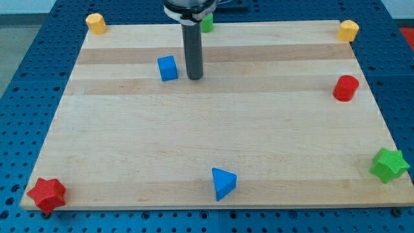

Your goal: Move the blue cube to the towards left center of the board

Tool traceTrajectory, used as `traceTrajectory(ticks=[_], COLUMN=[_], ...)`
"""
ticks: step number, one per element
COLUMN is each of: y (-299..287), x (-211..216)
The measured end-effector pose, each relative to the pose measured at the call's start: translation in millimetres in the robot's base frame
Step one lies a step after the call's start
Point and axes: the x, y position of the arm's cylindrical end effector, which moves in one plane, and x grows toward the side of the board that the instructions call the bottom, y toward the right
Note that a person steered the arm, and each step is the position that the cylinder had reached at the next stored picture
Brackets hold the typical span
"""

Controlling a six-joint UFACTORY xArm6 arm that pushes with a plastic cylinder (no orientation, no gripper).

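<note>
Blue cube (167, 68) upper left of board (213, 136), my tip (194, 77) just right of it, apart, no fingers visible.

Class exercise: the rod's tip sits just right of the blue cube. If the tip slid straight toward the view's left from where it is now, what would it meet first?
My tip would most likely meet the blue cube first: it lies close on the tip's left at about the same height in the view. Exact depth alignment is hard to judge.

We found my tip (194, 77) just right of the blue cube (167, 68) in the board's (207, 149) upper left part, while the blue triangular block (224, 182) lay near the bottom edge.
</note>
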Motion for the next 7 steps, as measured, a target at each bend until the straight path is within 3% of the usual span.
traceTrajectory(ticks=[4, 7], y=[-71, -92], x=[-4, -37])
